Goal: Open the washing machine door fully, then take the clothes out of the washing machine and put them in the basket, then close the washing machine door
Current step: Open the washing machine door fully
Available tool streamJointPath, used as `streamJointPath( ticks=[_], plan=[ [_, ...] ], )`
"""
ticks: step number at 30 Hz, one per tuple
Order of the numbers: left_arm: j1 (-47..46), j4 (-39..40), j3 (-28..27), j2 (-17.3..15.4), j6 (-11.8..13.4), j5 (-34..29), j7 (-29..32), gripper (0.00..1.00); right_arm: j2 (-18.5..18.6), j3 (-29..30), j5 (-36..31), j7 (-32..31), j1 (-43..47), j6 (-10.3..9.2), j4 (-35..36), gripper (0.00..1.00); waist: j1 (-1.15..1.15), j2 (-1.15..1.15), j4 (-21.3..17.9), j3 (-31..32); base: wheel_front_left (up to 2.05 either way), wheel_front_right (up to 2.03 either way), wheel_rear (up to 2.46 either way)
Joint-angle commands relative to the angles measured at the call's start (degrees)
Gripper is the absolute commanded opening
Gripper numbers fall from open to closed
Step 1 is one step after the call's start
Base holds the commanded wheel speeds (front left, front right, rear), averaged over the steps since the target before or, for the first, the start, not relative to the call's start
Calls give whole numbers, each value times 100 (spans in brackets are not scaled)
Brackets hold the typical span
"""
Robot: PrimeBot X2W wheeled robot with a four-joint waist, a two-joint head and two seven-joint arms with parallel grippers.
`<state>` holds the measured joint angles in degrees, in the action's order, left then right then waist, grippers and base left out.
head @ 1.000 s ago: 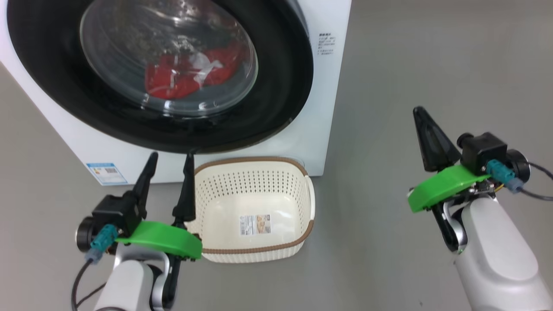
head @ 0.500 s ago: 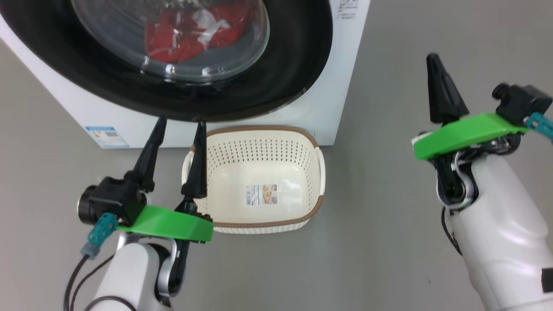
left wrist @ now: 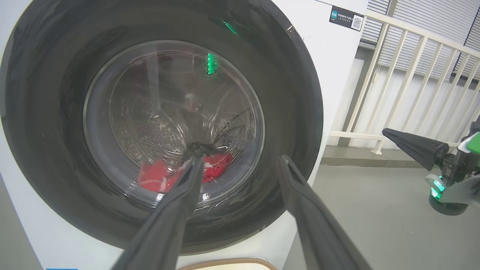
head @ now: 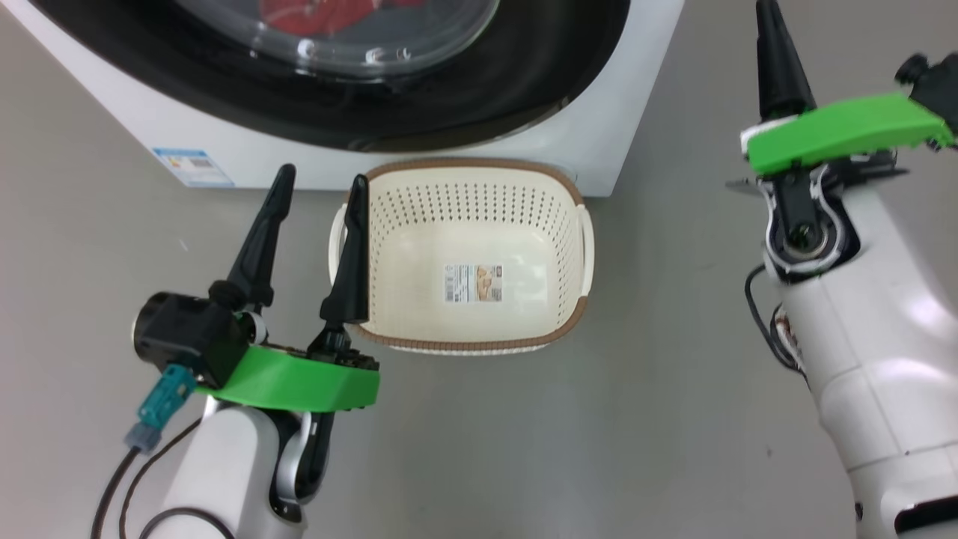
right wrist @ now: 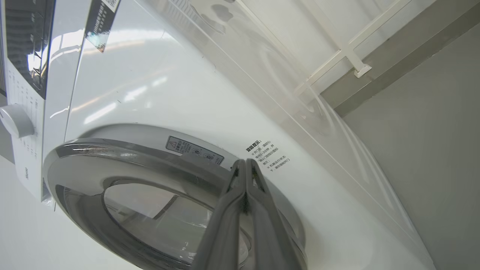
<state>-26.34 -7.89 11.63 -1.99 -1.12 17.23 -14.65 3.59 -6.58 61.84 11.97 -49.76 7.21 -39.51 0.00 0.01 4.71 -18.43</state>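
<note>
The white washing machine (head: 599, 127) fills the top of the head view. Its door (left wrist: 292, 112) has a black rim and lies shut against the front. Red clothes (left wrist: 157, 178) show through the door's glass, low in the drum. The cream basket (head: 389, 224) stands empty on the floor just in front of the machine. My left gripper (head: 322, 180) is open, holding nothing, at the basket's left rim, and points at the door (head: 464, 90). My right gripper (head: 769, 15) is shut and empty, raised to the right of the machine, its tips (right wrist: 245, 165) near the door's edge (right wrist: 112, 150).
Grey floor (head: 599, 419) lies around the basket and to the right of the machine. A white railing (left wrist: 405, 82) runs behind the machine on the right. A blue label (head: 191, 165) sits on the machine's lower left corner.
The camera has tilted down, so machine and basket sit higher in the picture. My right gripper has gone forward beside the machine. The left gripper has kept its place by the basket.
</note>
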Motion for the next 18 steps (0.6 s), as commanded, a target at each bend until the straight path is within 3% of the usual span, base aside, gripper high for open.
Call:
streamJointPath(
  ticks=[1, 7, 18],
  plan=[
    [-144, 219, -140, -95, -11, 11, -35, 100, -71, -108, 230, -79, -226, 28, 118, 0, 0, -1, 92, -200, 0, 0, 0],
    [-189, 465, -84, -134, 19, -45, -23, 100, -71, -155, 831, -504, -663, 28, 30, 0, 0, -1, 125, -482, 0, 0, 0],
    [-268, 756, -53, -221, 99, -120, -10, 100, 38, 16, 1701, -1854, -1463, 28, -119, 0, 0, -1, 201, -958, 0, 0, 0]
  ],
)
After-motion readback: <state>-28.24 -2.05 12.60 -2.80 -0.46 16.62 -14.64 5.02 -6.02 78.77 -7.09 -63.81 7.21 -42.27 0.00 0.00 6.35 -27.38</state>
